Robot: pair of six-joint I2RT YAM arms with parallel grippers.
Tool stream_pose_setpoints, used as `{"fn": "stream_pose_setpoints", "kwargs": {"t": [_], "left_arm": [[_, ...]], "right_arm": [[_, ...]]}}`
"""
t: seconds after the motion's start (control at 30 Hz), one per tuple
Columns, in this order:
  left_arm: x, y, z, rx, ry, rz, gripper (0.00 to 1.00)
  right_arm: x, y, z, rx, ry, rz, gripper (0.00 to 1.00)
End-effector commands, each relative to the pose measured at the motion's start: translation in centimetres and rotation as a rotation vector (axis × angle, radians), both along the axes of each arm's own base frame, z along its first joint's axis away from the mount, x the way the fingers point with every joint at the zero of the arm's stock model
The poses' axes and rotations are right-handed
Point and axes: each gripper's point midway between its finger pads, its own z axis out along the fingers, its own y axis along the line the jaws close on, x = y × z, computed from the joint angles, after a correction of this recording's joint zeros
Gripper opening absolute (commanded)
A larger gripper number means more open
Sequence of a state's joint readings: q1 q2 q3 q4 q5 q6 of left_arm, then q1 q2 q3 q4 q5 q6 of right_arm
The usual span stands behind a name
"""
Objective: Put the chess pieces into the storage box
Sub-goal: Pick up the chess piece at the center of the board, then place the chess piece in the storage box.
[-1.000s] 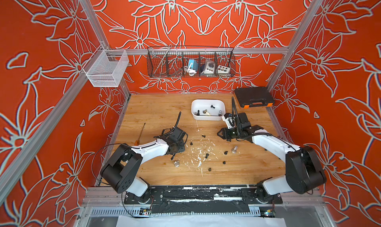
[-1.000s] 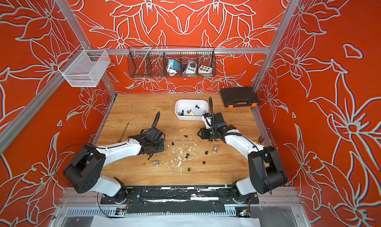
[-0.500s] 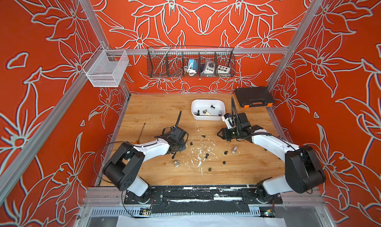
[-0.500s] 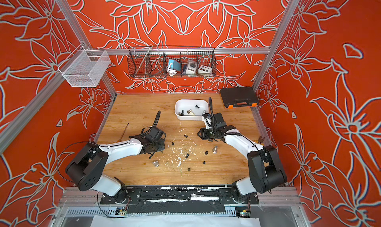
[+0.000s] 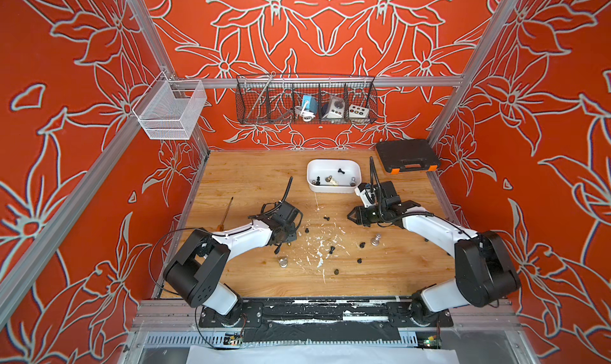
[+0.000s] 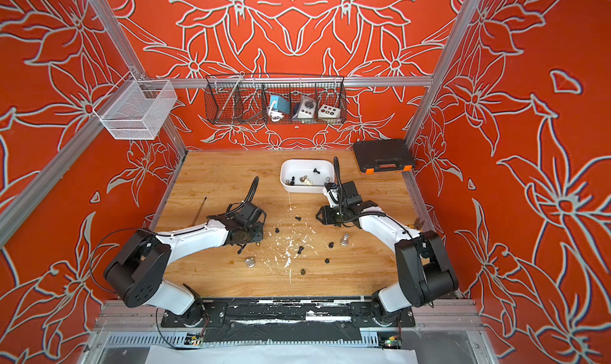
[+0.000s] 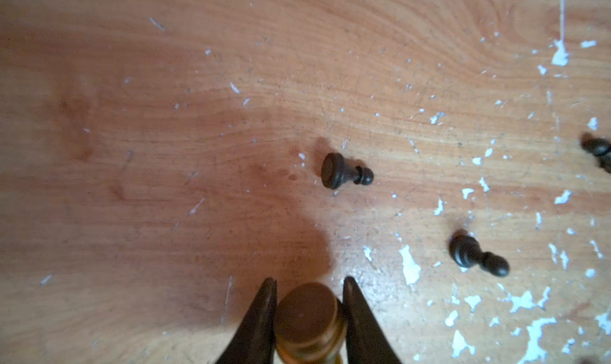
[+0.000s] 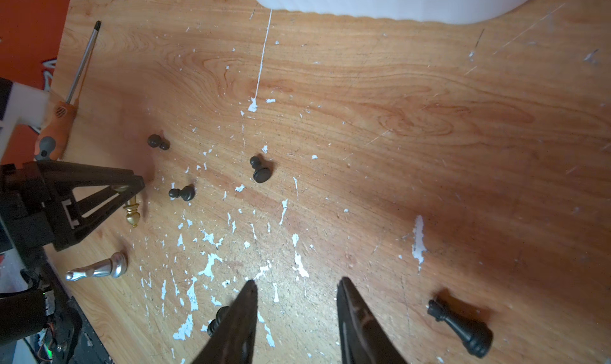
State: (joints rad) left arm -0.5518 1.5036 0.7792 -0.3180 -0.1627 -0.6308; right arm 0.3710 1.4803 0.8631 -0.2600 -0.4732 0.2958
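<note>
1. Far left, the screwdriver (image 5: 228,210) lies along the tabletop (image 5: 251,180) edge. It is no part of the job, so I leave it there.
2. My left pincer (image 7: 308,281) is pinching the gold piece (image 7: 307,316) at its base end, one finger on each side. I judge that gripping the wide rings keeps it from rolling free. I cannot tell whether it is clear of the wood.
3. Near it a silver piece (image 5: 282,262) stands upright. The small black pieces (image 5: 331,249) are scattered over the middle of the tabletop, mostly toppled and apart, so each probably needs its own pick.
4. The storage box (image 5: 333,189) sits toward the back, right of centre, with its top open. Loose inside are a few black pieces, a silver one or two, and a cream one.
5. My right pincer (image 8: 297,281) is spread with nothing between its fingers. It hovers near the box's front corner, pointing at the scatter, likely placed for the next pick.
6. Far right, the black case (image 5: 408,155) is closed, so its contents are hidden.
</note>
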Motion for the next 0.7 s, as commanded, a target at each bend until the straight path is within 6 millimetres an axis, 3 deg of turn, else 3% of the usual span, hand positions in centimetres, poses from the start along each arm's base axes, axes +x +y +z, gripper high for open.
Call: {"fn": "stream_pose_setpoints", "kwargs": {"t": [0.0,0.3,0.67], "left_arm": [[0.9,-0.2,2.9,0.007,-0.064,-0.019,0.31],[3.0,-1.4,6.5,-0.030,-0.154,-0.037,0.31],[8.5,-4.7,11.5,-0.069,-0.297,-0.107,0.31]], "right_arm": [[0.0,0.5,0.4,0.016,0.014,0.011,0.42],[-0.2,0.0,0.8,-0.001,0.000,0.003,0.42],[-0.6,-0.4,1.2,-0.012,-0.003,-0.006,0.42]]}}
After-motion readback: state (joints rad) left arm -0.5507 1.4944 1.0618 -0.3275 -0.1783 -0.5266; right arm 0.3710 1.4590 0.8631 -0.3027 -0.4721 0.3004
